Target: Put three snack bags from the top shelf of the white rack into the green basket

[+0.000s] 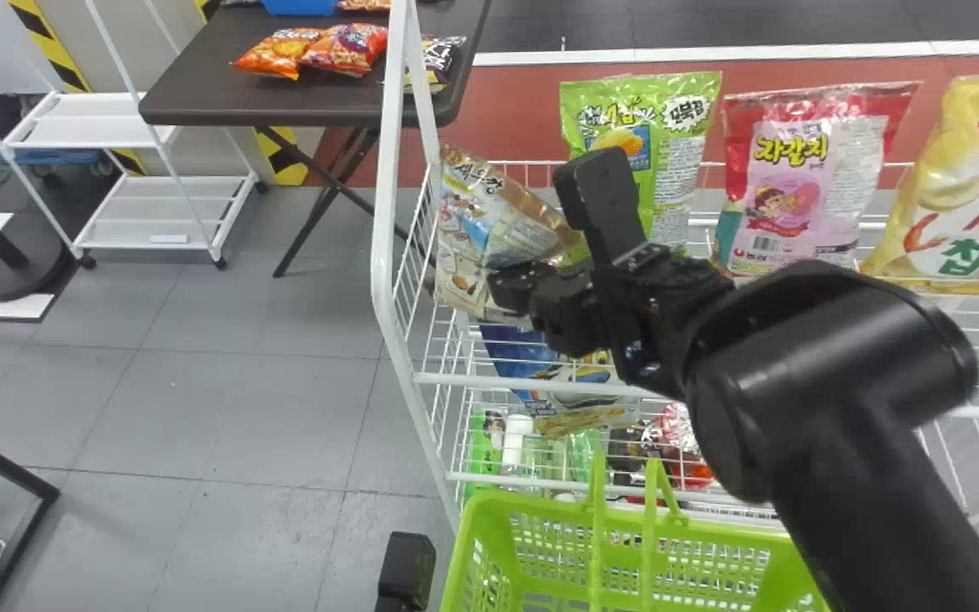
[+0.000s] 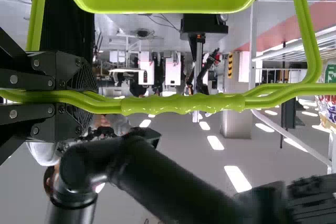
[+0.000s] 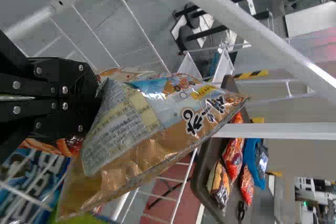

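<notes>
My right gripper (image 1: pixel 513 293) is at the left end of the white rack's top shelf (image 1: pixel 957 297), shut on a brown-and-white snack bag (image 1: pixel 489 229) that leans to one side. In the right wrist view, the bag (image 3: pixel 152 124) extends out from the gripper (image 3: pixel 92 98), its near edge pinched. Behind and right of it stand a green bag (image 1: pixel 685 170), a pink bag (image 1: pixel 804 178) and a yellow bag (image 1: pixel 957 195). The green basket (image 1: pixel 498 510) is in front of the rack. At its left is my left gripper (image 1: pixel 407 565); the left wrist view has this gripper (image 2: pixel 79 98) shut on the basket's handle (image 2: pixel 184 103).
The rack's white post (image 1: pixel 387 170) rises just left of the held bag. A blue bag (image 1: pixel 523 357) and other goods lie on the levels below. Farther back at the left, a dark table (image 1: pixel 226 93) carries more snack bags, beside a white cart (image 1: pixel 149 217).
</notes>
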